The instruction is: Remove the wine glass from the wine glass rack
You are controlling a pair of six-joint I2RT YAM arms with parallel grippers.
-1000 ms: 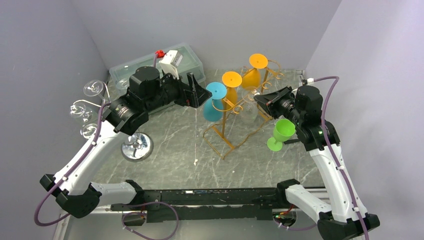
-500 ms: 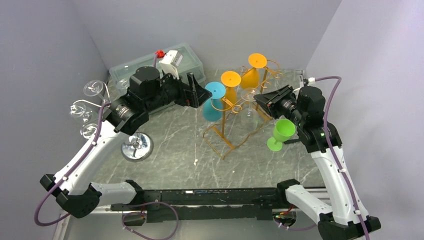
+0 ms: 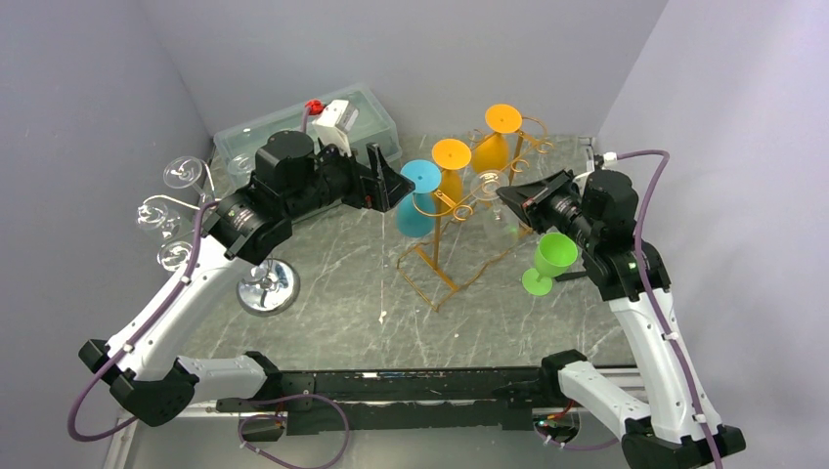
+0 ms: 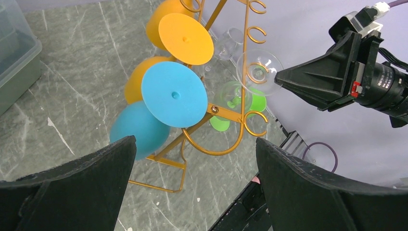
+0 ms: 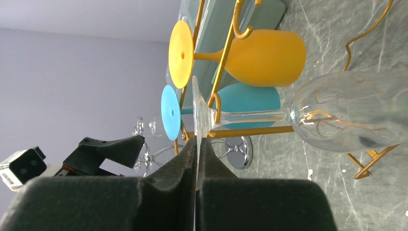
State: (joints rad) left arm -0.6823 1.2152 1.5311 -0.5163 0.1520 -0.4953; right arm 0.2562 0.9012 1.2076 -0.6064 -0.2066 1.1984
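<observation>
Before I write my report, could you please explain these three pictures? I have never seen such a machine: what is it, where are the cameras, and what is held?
These are two robot arms bolted at the table's near edge. The wide picture comes from a fixed camera above and behind them: left arm on the left, right arm on the right. The other two come from a camera on each wrist, showing that arm's own jaws. On the table stands a golden wire rack with a blue glass, two orange glasses and a clear wine glass at its hooks. A green glass stands beside it; a chrome stand and a plastic box are at the left. The right jaws are shut on the clear glass's foot; the left jaws are open and empty.
</observation>
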